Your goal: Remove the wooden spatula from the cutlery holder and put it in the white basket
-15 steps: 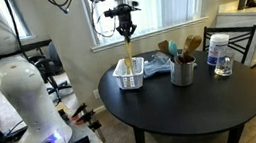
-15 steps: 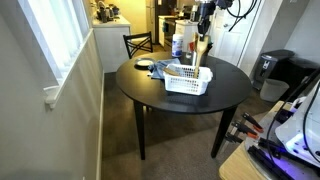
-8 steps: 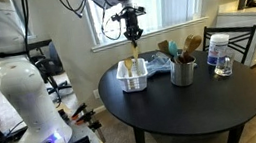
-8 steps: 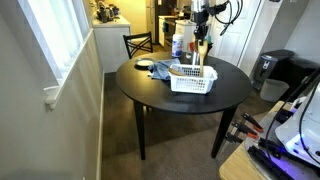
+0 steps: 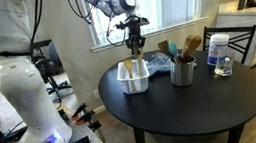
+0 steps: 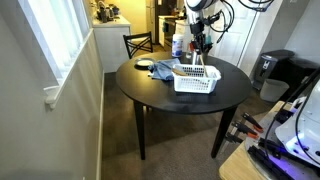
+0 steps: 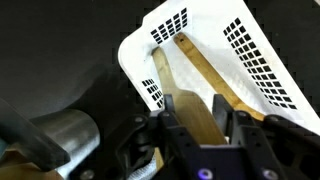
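Observation:
My gripper (image 5: 136, 42) is opening around the broad end of the pale wooden spatula (image 5: 135, 60), which is nearly upright. The spatula's lower end is inside the white basket (image 5: 133, 81) on the round black table. In the wrist view the spatula (image 7: 200, 70) runs from between my jaws (image 7: 195, 102) down to the floor of the basket (image 7: 250, 60). The grey cutlery holder (image 5: 183, 73) stands just beside the basket and shows in the wrist view (image 7: 65, 135). The gripper (image 6: 200, 42), spatula (image 6: 200, 63) and basket (image 6: 197, 82) also show in an exterior view.
Darker wooden spoons and coloured utensils (image 5: 181, 46) stick out of the holder. A white tub with blue label (image 5: 219, 48) and a small glass (image 5: 222, 66) stand near the far edge. A chair (image 5: 241, 33) is behind the table. Dark items (image 6: 148, 66) lie at one side.
My gripper has come down and a little sideways with the spatula, so its lower end is deeper in the basket. The basket has shifted slightly toward the holder.

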